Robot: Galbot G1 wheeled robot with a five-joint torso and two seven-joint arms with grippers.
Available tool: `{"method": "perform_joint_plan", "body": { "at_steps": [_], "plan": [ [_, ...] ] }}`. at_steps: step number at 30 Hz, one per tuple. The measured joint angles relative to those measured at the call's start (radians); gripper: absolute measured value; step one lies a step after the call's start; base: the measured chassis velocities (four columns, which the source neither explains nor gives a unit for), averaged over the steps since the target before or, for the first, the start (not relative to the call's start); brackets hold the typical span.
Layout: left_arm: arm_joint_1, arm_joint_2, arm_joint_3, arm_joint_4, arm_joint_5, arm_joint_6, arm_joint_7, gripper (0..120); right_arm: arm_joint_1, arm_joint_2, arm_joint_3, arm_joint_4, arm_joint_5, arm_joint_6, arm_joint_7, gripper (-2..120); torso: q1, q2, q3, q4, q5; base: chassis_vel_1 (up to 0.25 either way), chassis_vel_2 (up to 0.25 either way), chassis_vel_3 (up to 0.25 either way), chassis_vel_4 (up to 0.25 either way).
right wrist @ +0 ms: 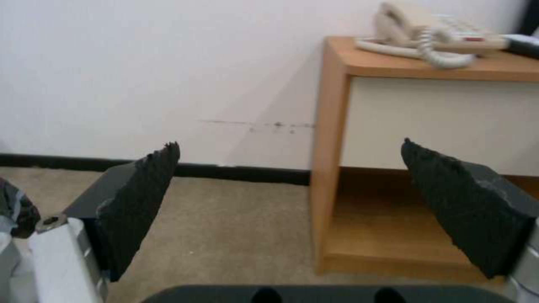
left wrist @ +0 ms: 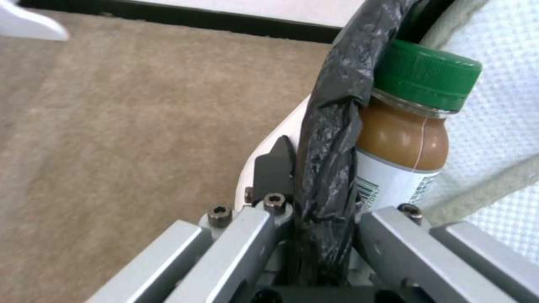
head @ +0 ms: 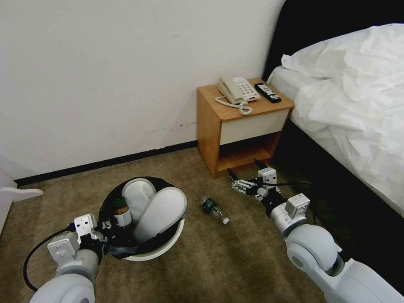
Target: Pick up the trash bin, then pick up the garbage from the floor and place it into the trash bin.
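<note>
1. I'm holding the trash bin (head: 162, 249) with my left gripper (head: 102, 232), clamped right on the rim. In my left wrist view the fingers are squeezing the black garbage bag (left wrist: 331, 126) where it's folded over the white wall, one finger outside, the other inside.

2. The bin looks tipped toward my left hand, and I can't tell if its far edge is touching the carpet (head: 219, 261) or not.

3. Already inside: two white slippers (head: 158, 212) standing on end and poking over the rim, plus a brown drink bottle with a green cap (left wrist: 418, 122) sitting just inside my fingers, pressed against the bag.

4. My right gripper (head: 243, 173) is hanging above the floor with its jaws wide apart, nothing in it. It's pointing at the gap under the wooden nightstand (head: 235, 130), which has a phone (head: 236, 89) and a remote (head: 267, 92) on top.

5. What's left, as far as I can see: one small plastic bottle (head: 214, 209) lying on its side on the carpet, between the bin and my right hand, a bit back and inward from my open fingers.

6. So I'd guess I'm mostly done: bin picked up, the big stuff in, that bottle probably next.
</note>
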State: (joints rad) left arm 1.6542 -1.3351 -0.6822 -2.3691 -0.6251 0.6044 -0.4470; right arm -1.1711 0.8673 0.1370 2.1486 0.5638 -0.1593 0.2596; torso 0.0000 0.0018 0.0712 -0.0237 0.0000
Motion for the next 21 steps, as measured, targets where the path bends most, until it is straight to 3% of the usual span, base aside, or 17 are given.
{"method": "perform_joint_plan", "body": {
  "at_steps": [16,21],
  "plan": [
    [0.001,0.0,-0.001,0.003,0.018,-0.005,-0.001,1,-0.01,0.004,-0.001,0.003,0.002,0.006,0.0,100,0.0,0.0,0.0,0.0006,0.0,0.071,0.076,0.073,0.067],
    [-0.002,0.0,0.001,0.009,0.025,-0.014,0.0,1,-0.014,0.006,-0.004,0.003,0.001,0.008,0.001,100,0.0,0.0,0.0,-0.0004,-0.0001,0.0,0.0,0.0,0.0]
  ]
}}
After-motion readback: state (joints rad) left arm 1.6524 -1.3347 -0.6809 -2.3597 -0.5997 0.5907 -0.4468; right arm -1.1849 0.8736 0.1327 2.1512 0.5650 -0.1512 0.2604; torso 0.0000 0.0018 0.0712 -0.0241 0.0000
